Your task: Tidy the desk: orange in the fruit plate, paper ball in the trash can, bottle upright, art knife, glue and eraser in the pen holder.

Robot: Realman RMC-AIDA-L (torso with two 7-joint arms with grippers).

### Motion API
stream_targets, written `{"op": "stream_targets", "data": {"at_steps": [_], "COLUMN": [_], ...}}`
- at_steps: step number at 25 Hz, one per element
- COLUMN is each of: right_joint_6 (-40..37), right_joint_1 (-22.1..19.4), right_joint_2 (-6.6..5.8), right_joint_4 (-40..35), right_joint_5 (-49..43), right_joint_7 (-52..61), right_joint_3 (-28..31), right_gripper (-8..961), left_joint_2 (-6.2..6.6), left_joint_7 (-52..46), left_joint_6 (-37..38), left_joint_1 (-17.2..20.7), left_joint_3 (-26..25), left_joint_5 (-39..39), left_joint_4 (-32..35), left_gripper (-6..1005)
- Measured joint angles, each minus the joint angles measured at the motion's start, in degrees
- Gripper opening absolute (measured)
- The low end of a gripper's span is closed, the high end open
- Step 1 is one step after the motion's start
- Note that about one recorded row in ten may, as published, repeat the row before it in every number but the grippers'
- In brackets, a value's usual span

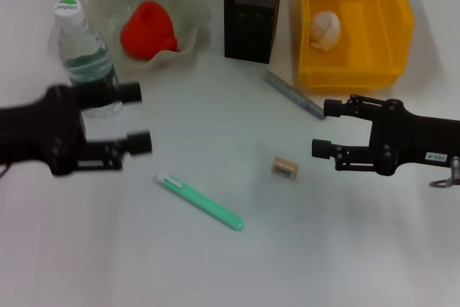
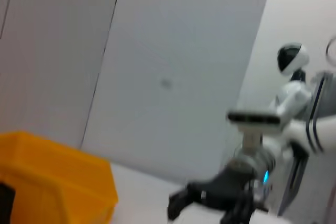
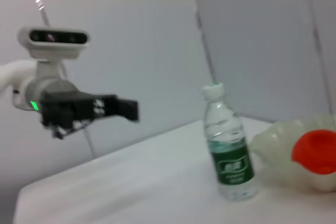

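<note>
Both tools gape apart, left tool [image 1: 136,116] beside the bottle [image 1: 83,52], right tool [image 1: 325,129] near the eraser [image 1: 284,168]

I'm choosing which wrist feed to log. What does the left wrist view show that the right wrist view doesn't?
Only the left wrist view shows the yellow trash can and the right end effector, which is open. Only the right wrist view shows the upright bottle, the orange in the fruit plate, and the open left end effector. Both show the white desk and the grey wall behind.
</note>
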Motion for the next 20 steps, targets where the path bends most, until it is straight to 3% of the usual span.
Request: {"op": "stream_targets", "data": {"at_steps": [3,6,10,12,20], "right_joint_6": [-3.1,-7.1,-11.9,-13.1,-9.1], "right_joint_1": [0.6,2.7,8.7,13.5,23.0], "right_joint_2": [0.63,1.32,1.79,1.82,2.65], "right_joint_4": [-7.5,-16.2,-23.3,-25.9,-26.6], "right_joint_5": [-4.2,-9.7,-17.2,-21.7,-30.1], "right_joint_7": [7.7,18.3,29.8,37.0,46.4], "right_joint_3": [0.0,0.0,-1.0,-4.6,-16.9], "right_gripper": [828,828,828,828,828], "left_joint_2": [-0.31,0.32,1.77,2.04,-0.20], "left_joint_7": [3.7,6.6,13.0,16.3,21.6], "left_joint_6": [-1.6,-3.1,-3.7,-3.7,-9.4], "left_joint_1": [1.2,2.4,3.0,3.2,3.2], "left_joint_3": [-0.3,-0.5,-1.9,-1.9,-1.2], "left_joint_5": [2.1,2.4,2.5,2.5,9.0], "left_joint_4": [-0.4,-2.1,-8.5,-11.2,-13.0], "left_gripper": [865,865,864,864,863]}}
